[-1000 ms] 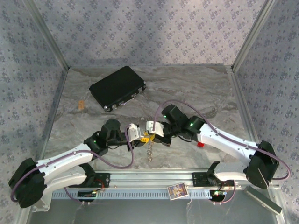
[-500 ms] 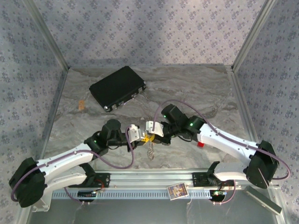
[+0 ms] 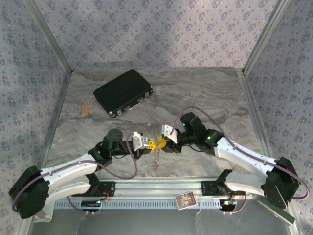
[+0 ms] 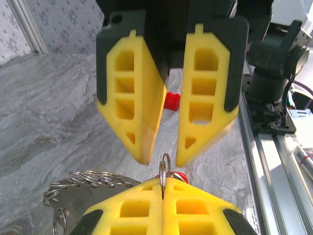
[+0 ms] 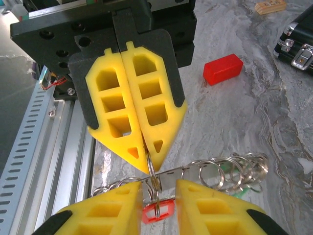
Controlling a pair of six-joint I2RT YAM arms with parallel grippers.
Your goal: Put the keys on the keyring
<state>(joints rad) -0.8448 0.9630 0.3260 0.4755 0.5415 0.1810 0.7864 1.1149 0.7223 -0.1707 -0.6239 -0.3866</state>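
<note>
Rightward, away from its partner, my right arm (image 3: 234,152) had drawn back since a second earlier. Its claw had gone from closed to parted, while my left arm (image 3: 73,169) had barely shifted and its claw had pinched shut. Both claws met well above the marbled table (image 3: 205,93), in from its front edge.

My left claw (image 5: 146,164) was clamped on a small split ring (image 5: 152,178), holding it edge-up between the tips. My right claw (image 5: 159,193) stood apart, one finger to either side of that ring, touching nothing that I could see. The keyring (image 5: 230,169), a flat metal bar strung with shiny loops, lay just under the pinched ring, and its chain (image 3: 157,159) trailed toward the rail. One red key (image 5: 157,213) seemed to dangle on the same small ring, in the gap of my right claw.

It looked to me like a handover just made, with the left now bearing the load. To do the next part well, I judged that the left pinch had to be firm and quiet so the ring would not swivel. The right needed to close squarely on the key's red head, not on the wire. Rushing risked the thin ring twisting flat or slipping free.
</note>
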